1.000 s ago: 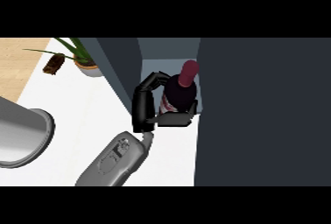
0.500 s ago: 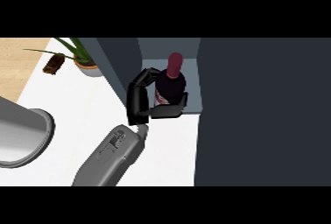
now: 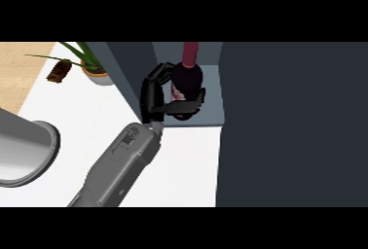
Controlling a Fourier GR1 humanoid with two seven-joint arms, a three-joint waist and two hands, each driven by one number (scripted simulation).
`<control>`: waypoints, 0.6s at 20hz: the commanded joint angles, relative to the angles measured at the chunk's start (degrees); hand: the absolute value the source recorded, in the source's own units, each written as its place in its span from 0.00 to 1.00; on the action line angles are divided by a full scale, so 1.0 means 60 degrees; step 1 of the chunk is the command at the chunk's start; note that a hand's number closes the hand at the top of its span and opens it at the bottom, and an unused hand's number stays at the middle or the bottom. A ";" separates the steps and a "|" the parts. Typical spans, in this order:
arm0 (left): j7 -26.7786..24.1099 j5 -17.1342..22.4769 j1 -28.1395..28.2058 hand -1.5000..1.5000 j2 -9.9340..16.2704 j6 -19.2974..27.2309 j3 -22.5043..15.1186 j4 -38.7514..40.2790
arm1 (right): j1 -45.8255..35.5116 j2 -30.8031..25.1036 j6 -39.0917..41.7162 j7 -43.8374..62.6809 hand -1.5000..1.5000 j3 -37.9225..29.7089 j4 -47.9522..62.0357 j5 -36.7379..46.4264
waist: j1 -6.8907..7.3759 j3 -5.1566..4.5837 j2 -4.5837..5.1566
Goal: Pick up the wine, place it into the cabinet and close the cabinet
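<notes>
One hand in head view, on a grey forearm that came in from the lower edge and angled up and right. It showed left of centre, but which arm it was couldn't be told from this view.

Hand was closed around the wine bottle: fingers curled over the bottle's left side near the shoulder, thumb wrapped across the front lower down. The bottle's lower body was mostly hidden behind the thumb.

Bottle was dark with a dark red neck, standing roughly upright, neck pointing toward the top of the view. It sat inside the cabinet opening, over the pale shelf floor, between the dark left wall and the big dark door panel on the right. Contact with the shelf couldn't be told, though the base showed just below the thumb.

Door panel stood to the right of the opening, so the compartment was open.

Also on the white counter: potted plant at upper left, just beside the cabinet's left wall; grey round vessel at the left edge, well apart from the hand. No second hand showed.
</notes>
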 commanded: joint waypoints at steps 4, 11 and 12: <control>0.0016 0.0251 -0.1052 1.00 -0.0017 -0.0027 0.0265 0.1383 | 0.0833 -0.0226 0.0437 0.0118 0.00 -0.0823 -0.0875 -0.1524 | -0.0041 0.0006 -0.0002; -0.1412 0.0335 -0.2056 1.00 -0.0012 0.0130 0.0776 0.2967 | -0.0047 0.0024 -0.0021 0.0311 0.00 -0.0055 -0.0766 -0.0733 | -0.0148 -0.0005 0.0043; -0.1744 0.0149 -0.2357 1.00 -0.0013 -0.0312 0.1297 0.3683 | 0.0181 0.0177 -0.0044 0.0352 0.00 0.0243 -0.0809 -0.0531 | -0.0153 -0.0005 0.0062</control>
